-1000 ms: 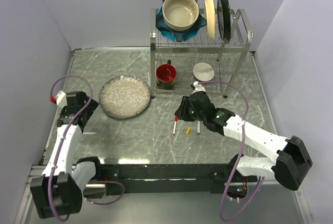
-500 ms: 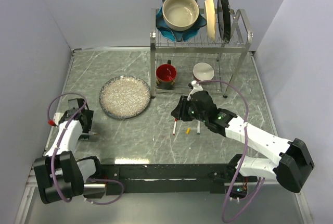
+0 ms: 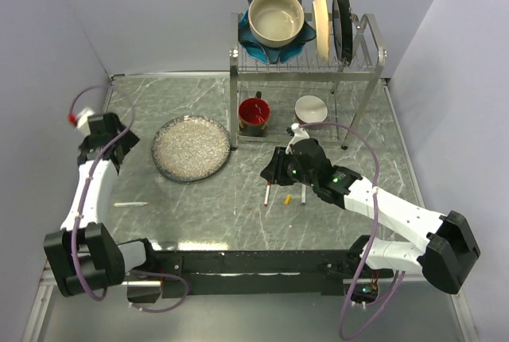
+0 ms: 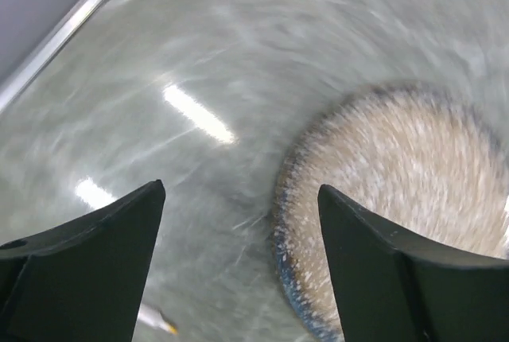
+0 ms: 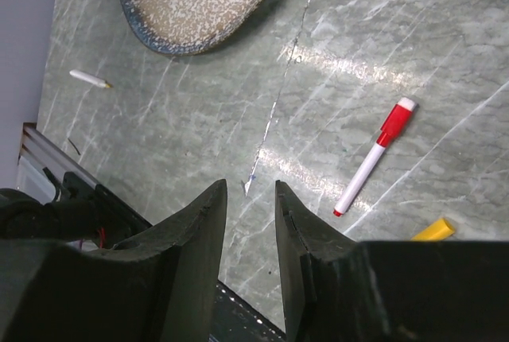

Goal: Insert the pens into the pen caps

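Observation:
A white pen with a red end (image 3: 269, 193) lies on the marble table (image 3: 215, 215), in front of my right gripper (image 3: 278, 173). A yellow pen cap (image 3: 287, 198) rests just right of it. In the right wrist view the red-ended pen (image 5: 372, 157) and the yellow cap (image 5: 432, 231) lie right of my right gripper (image 5: 250, 184). Its jaws stand a little apart with nothing between them. A white pen with a yellow tip (image 3: 130, 204) lies alone at the left. My left gripper (image 3: 106, 140) hangs above it, wide open and empty, over the table beside the plate (image 4: 413, 183).
A speckled plate (image 3: 191, 148) sits left of centre. At the back a metal dish rack (image 3: 374, 71) holds a bowl and upright plates, with a red cup (image 3: 254, 113) and a small bowl (image 3: 310, 108) under it. The table's near edge (image 5: 48, 159) runs some way in front of my right gripper.
My left arm dipped toward the table's left front, then swung up and back; the yellow-tipped pen now lies uncovered there. The right arm has barely moved.

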Action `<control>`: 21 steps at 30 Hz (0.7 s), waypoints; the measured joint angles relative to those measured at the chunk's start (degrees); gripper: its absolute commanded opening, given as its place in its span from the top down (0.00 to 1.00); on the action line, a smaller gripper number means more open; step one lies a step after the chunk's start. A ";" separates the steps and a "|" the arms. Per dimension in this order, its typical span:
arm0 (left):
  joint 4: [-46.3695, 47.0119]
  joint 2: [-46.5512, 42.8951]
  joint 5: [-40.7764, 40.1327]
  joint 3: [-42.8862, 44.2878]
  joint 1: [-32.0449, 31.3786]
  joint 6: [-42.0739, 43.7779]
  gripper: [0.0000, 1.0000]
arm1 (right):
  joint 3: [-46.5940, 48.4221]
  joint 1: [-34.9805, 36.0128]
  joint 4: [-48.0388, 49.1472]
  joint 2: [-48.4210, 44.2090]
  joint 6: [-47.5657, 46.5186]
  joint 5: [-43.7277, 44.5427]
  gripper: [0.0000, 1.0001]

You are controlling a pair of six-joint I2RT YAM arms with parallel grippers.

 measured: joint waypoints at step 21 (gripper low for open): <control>12.00 -6.51 25.70 -4.31 -15.43 74.05 0.14 | -3.52 0.00 3.89 -2.19 0.28 -2.32 0.62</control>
